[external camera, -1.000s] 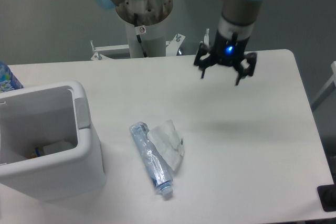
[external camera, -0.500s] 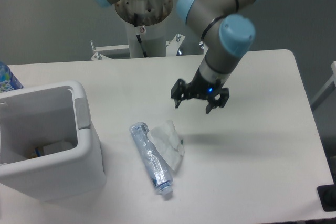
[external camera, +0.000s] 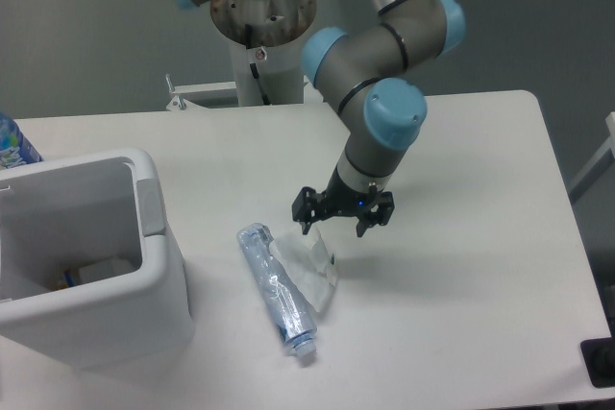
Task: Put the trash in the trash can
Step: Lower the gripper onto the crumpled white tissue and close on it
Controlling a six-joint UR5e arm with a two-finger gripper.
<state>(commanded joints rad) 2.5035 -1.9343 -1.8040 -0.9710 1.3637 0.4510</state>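
Hovering with fingers spread wide and holding nothing: the gripper (external camera: 342,217), poised just above the far edge of the crumpled white wrapper (external camera: 307,258). Hard to tell whether the left fingertip is brushing the wrapper's upper corner or hanging slightly clear of it. Casting a soft shadow on the table (external camera: 461,266) to the right of the wrapper.

Lying near the middle of the table, well apart from the bin: the crushed clear bottle (external camera: 277,290), bluish, stretched out with its neck pointing toward the near edge. Resting against the bottle's right side and partly overlapping it: the wrapper, so that the boundary between the two is difficult to make out where clear plastic meets white.

Standing at the left of the table: the white trash can (external camera: 161,285), open at the top, with a light-grey tab on its right wall, its near-left part being cut off by the frame edge. Showing inside at the bottom: a pale flat piece and a small dark and yellowish scrap, too dim to identify.

Peeking in at the far left edge, behind the bin: a blue-and-white labelled bottle (external camera: 13,144), mostly cropped. Reaching down from the far side: the grey arm (external camera: 370,79) with light-blue joint caps, its upper part running out of the top of the frame.
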